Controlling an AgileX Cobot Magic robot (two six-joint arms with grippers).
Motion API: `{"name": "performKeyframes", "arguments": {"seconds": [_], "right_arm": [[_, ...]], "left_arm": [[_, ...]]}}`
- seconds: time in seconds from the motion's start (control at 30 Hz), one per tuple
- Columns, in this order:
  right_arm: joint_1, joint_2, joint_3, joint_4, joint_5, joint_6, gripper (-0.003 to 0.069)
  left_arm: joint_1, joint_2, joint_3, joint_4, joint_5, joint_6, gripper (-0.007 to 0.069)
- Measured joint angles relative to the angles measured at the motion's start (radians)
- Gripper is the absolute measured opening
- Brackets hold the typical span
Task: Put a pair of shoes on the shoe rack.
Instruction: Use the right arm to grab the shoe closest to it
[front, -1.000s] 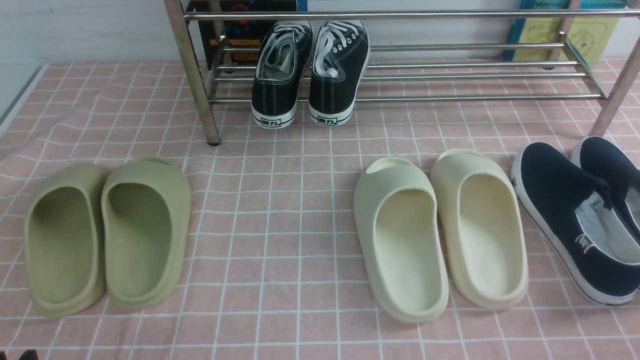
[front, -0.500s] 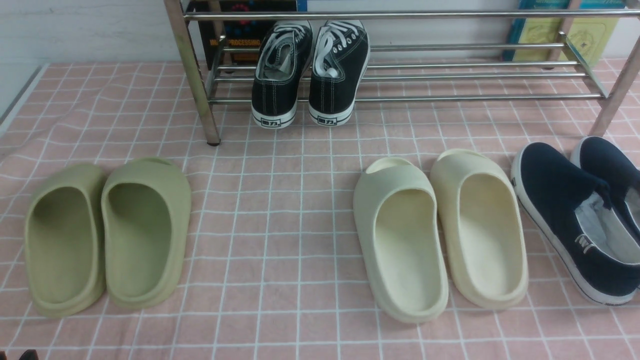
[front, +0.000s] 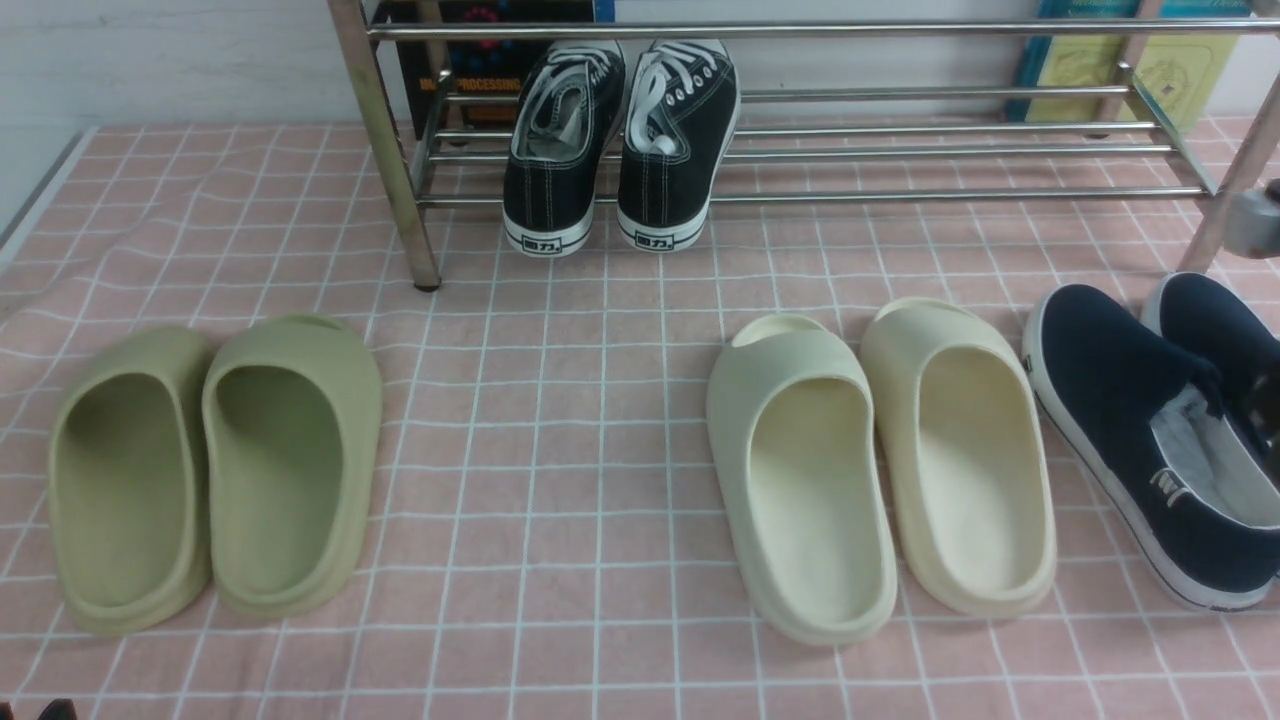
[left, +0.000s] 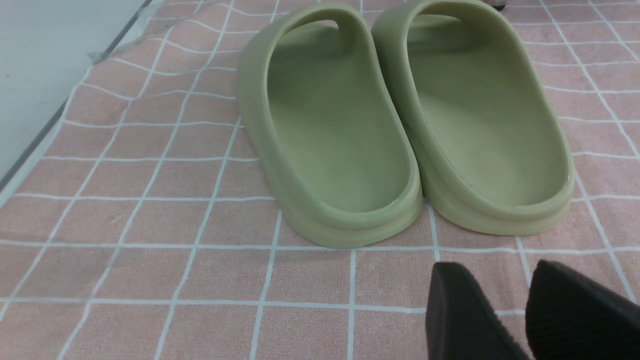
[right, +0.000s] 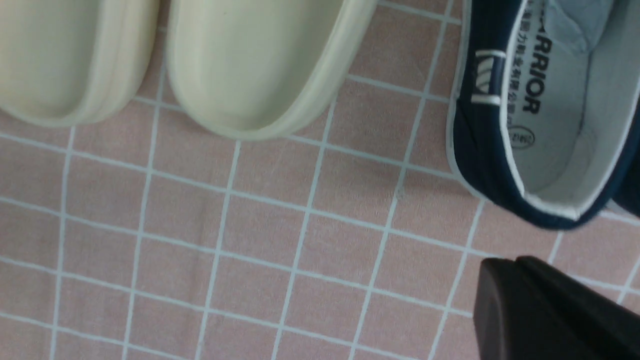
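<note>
Right tool (right: 517, 262), right wrist view: one dark block low over the bench (right: 250, 240), with no gap showing between the fingers and nothing in them. It reads as closed.
Shoes from the tool: the pair of shoes (right: 550, 125) lies just ahead of the tips, heel end nearest. Apart, not touched.
Long axis: it runs straight away from the tool, heel to toe, so the heel collar looks like the natural place to grab.
Cut off: only one shoe's back half and a sliver of its mate show. The cream slides (right: 250, 60) sit off to one side.
Left tool (left: 506, 280), left wrist view: fingers parted with a strip of cloth between them, empty. It faces the heels of the green slides (left: 340, 135), with no navy shoe in sight.
Nearer arm, front view: the right, plainly. The pair of shoes (front: 1110, 380) sits at the far right of the bench (front: 560, 400), not yet on the shoe rack (front: 900, 194).
Rack: beyond the pair's toes. The black lace-ups (front: 675, 150) take its left end, and bare bars run right.
Hidden: neither tool shows clearly. The grey arm part (front: 1258, 215) at the edge is probably the right arm. The outer shoe is cut by the frame.
</note>
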Motion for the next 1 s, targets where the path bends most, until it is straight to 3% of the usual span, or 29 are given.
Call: {"name": "performKeyframes", "arguments": {"seconds": [0.13, 0.2, 0.23, 0.27, 0.4, 0.5, 0.57, 0.8, 1.0], "right_arm": [[0.0, 0.094, -0.027, 0.0, -0.017, -0.009, 0.0177], [0.0, 0.155, -0.03, -0.007, -0.04, -0.009, 0.0314], [0.0, 0.162, -0.03, -0.007, -0.042, -0.009, 0.0324], [0.0, 0.191, -0.03, -0.014, -0.062, -0.009, 0.0405], [0.0, 0.251, -0.03, -0.032, -0.102, -0.009, 0.0473], [0.0, 0.281, -0.03, -0.039, -0.126, -0.009, 0.046], [0.0, 0.315, -0.031, -0.049, -0.15, -0.009, 0.0393], [0.004, 0.353, -0.031, -0.045, -0.167, -0.023, 0.0046], [0.018, 0.334, -0.055, -0.061, -0.14, -0.032, 0.0026]], "left_arm": [[0.0, 0.0, 0.0, 0.0, 0.0, 0.0, 0.0239], [0.0, 0.0, 0.0, 0.0, 0.0, 0.0, 0.0239], [0.0, 0.0, 0.0, 0.0, 0.0, 0.0, 0.0239], [0.0, 0.0, 0.0, 0.0, 0.0, 0.0, 0.0239], [0.0, 0.0, 0.0, 0.001, 0.0, 0.0, 0.0239], [0.0, 0.0, 0.0, 0.001, 0.0, 0.0, 0.0239], [0.0, 0.0, 0.0, 0.001, 0.0, 0.0, 0.0239], [0.0, 0.0, 0.0, 0.001, 0.0, 0.0, 0.0239], [0.0, 0.0, 0.0, 0.001, 0.0, 0.0, 0.0239]]}}
